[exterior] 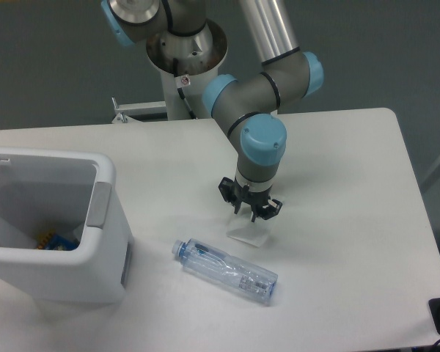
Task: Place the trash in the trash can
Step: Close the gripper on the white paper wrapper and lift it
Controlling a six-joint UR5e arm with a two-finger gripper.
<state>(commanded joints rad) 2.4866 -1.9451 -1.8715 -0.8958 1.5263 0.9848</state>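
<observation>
Two trash items outside the trash can point(103, 176). End effector point(250, 210) sits directly over the wrapper point(249, 235), which lies straight beneath it. Bottle point(225, 270) lies just below-left of the wrapper, on the worktop point(352, 220), cap toward the can.

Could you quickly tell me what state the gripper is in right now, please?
Gripper: down over the wrapper on the table; whether its jaws are open or shut on it cannot be told from this view.

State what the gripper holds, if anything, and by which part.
Cannot be told: the gripper sits over the wrapper, hiding any contact.
</observation>
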